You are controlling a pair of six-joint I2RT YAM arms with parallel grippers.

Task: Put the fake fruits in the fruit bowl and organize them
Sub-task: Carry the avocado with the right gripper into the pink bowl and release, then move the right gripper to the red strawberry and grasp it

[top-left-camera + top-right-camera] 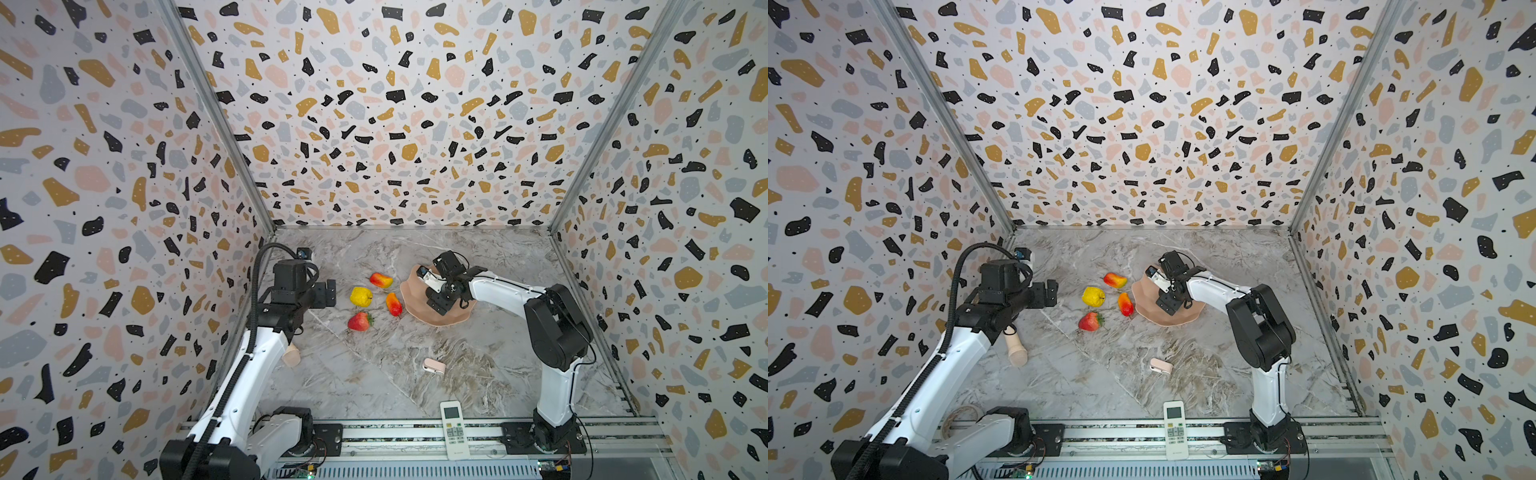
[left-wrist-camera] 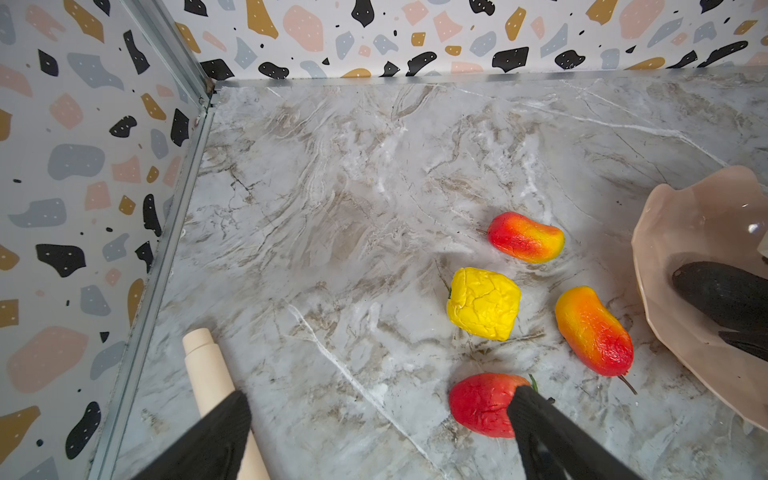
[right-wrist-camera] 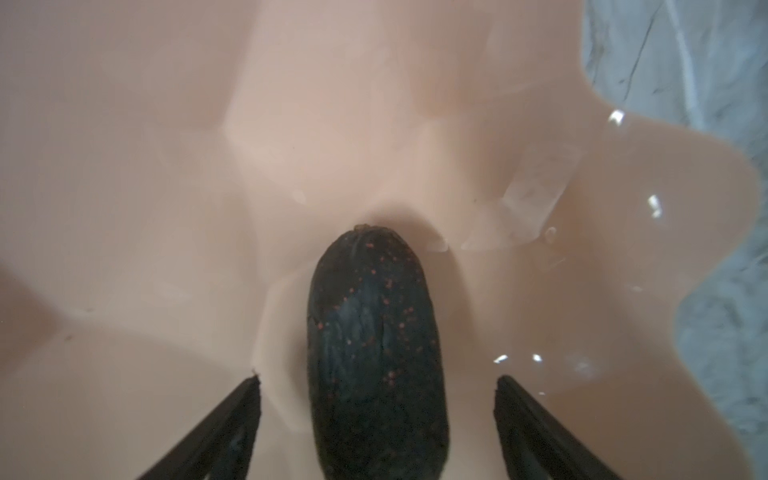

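Resting in glossy scalloped bowl, speckled blackish avocado, right tool wide apart, left tool wide

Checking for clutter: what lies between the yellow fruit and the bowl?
One red-orange mango lies between the yellow fruit and the bowl, close to its rim. Both top views and the left wrist view show it.
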